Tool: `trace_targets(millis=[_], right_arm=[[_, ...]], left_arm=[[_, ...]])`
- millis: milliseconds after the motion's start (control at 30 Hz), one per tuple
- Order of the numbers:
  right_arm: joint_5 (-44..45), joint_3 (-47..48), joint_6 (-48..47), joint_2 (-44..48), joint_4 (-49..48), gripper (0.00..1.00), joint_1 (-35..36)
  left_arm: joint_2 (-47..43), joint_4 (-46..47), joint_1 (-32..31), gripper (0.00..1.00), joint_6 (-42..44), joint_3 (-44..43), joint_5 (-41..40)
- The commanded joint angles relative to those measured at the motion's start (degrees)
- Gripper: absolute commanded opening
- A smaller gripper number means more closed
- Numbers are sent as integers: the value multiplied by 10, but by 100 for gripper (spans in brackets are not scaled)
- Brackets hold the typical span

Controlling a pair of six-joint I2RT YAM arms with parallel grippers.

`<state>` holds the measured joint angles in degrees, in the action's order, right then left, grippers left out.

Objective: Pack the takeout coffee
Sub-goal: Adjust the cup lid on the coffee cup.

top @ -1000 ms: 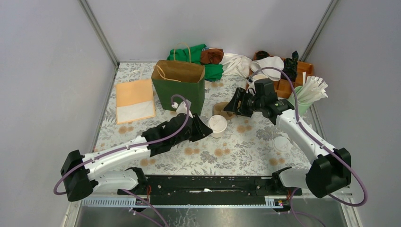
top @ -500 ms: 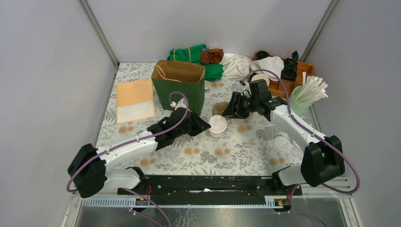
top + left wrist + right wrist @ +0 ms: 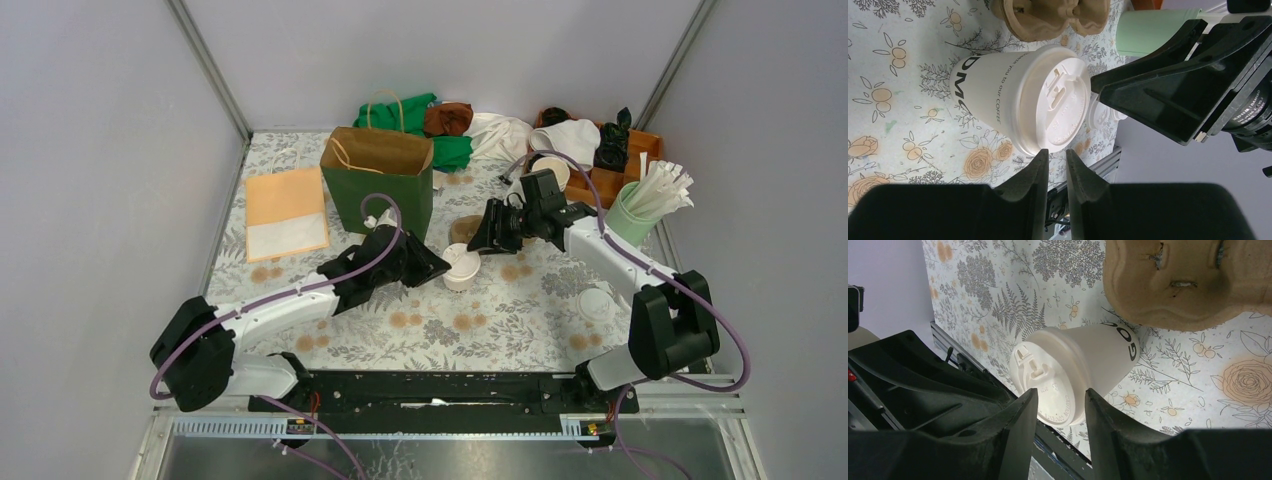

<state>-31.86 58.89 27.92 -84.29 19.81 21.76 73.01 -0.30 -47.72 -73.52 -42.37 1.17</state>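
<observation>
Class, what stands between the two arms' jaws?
The lidded white coffee cup: the top view shows it between the left arm's jaws and the right arm's jaws; each wrist view shows it just beyond its own jaws.

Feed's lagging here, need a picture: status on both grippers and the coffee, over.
Left gripper barely open, empty, beside the takeout coffee. Right gripper open, empty, opposite side. Cup upright on table, ungripped. Pulp carrier just behind it.

The picture's top edge is cutting off the pulp carrier in both wrist views, and the cup is turning most of its lettering out of sight. From above, whether the left hand is touching the cup is reading as too small to tell
</observation>
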Motion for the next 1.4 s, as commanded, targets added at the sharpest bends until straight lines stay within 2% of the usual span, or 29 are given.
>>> trace_targets(millis=[0, 367, 1000, 1367], right_arm=[[-20, 33, -15, -12, -15, 46, 8], [-14, 47, -28, -21, -3, 43, 16], [-3, 44, -40, -25, 11, 42, 23], [5, 49, -39, -31, 16, 42, 24]], left_arm=[[2, 20, 2, 24, -13, -9, 8], [-17, -8, 3, 33, -37, 5, -7], [37, 1, 14, 33, -31, -31, 12], [4, -46, 17, 34, -26, -47, -3]])
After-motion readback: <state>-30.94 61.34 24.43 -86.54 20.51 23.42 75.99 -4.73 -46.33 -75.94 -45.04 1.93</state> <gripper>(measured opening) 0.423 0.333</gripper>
